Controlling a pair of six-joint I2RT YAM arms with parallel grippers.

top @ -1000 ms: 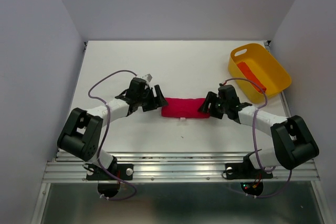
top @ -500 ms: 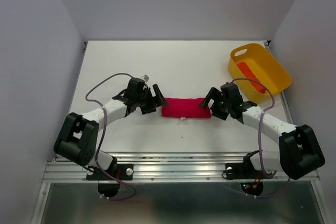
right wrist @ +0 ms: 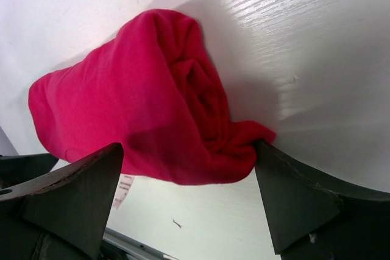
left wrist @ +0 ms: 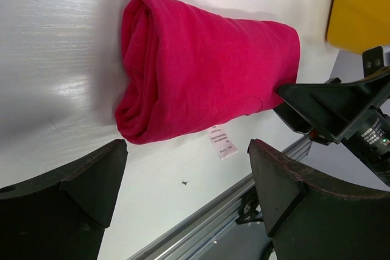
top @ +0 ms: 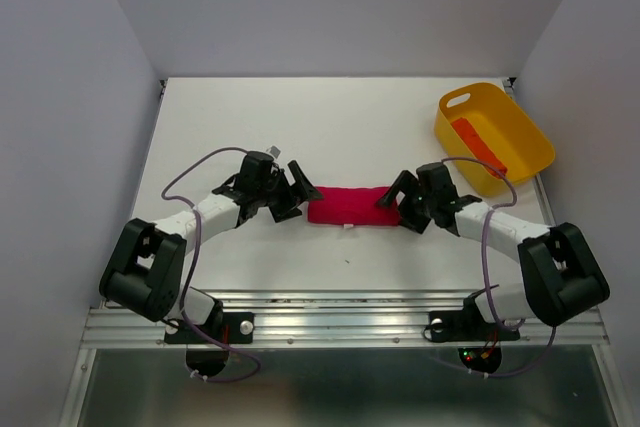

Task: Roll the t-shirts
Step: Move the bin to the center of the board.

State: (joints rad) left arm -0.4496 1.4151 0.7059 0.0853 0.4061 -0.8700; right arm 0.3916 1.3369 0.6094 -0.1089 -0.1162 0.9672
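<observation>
Crimson t-shirt (top: 352, 205), rolled into a thick bundle, lies in the middle of the white table (top: 350, 117) between the two grippers. The left gripper (top: 299, 192) stands wide open just off the roll's left end, holding nothing; the right gripper (top: 393, 209) is equally wide and empty, its fingers (right wrist: 298, 205) straddling the right end, one of them touching a loose fold. The orange-red t-shirt (top: 480, 145) lies as a narrow roll inside the yellow tub (top: 535, 152) at the table's far right.

Lab test cell: white table (top: 340, 117), plain walls (top: 340, 7).
</observation>
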